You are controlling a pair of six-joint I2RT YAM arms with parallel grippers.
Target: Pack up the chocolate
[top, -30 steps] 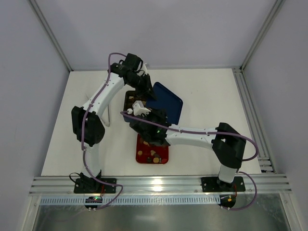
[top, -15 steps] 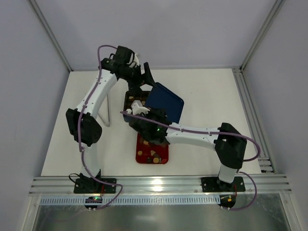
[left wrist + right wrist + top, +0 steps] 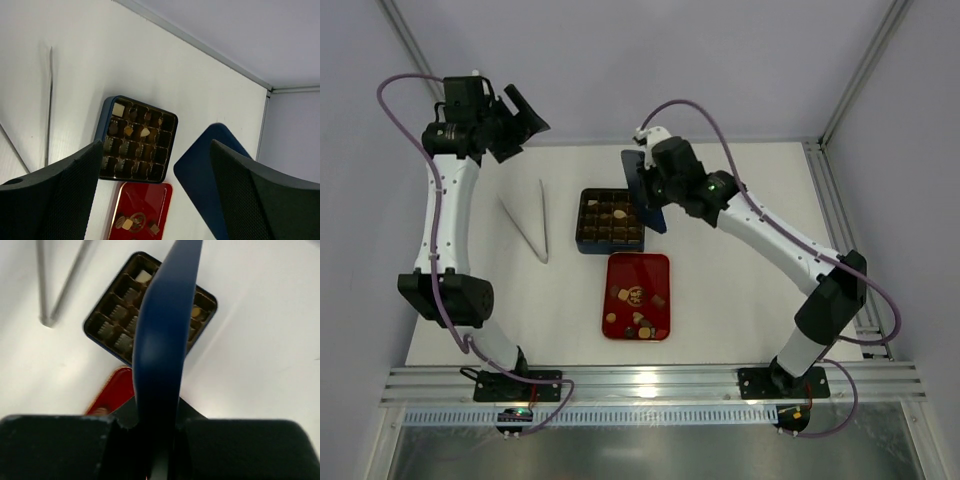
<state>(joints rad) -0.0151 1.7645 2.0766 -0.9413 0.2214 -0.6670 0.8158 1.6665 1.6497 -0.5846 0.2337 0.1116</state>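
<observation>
The left gripper [image 3: 525, 128] is raised high over the far-left corner of the white table [image 3: 750, 200], well clear of everything on it, with its jaws spread wide and nothing between them. The right gripper [image 3: 154, 426] is clamped on a dark blue lid [image 3: 165, 330], which it holds lifted and tilted up on edge, just beyond the right side of the gridded chocolate box [image 3: 612, 220]. From the right wrist camera the lid shows as a narrow blue band crossing over the box. The box sits open near the middle of the table; a few of its square cells in the far rows hold tan and cream pieces, and most of the other cells show only dark liners. Just in front of the box, nearer the arm bases, lies the flat red tray [image 3: 655, 270], and most of the chocolate [image 3: 636, 297] is there: a loose scatter of small brown, tan and cream pieces in its middle and near half. A pair of metal tongs [image 3: 525, 228] lies flat on the table to the left of the box, apart from it.
</observation>
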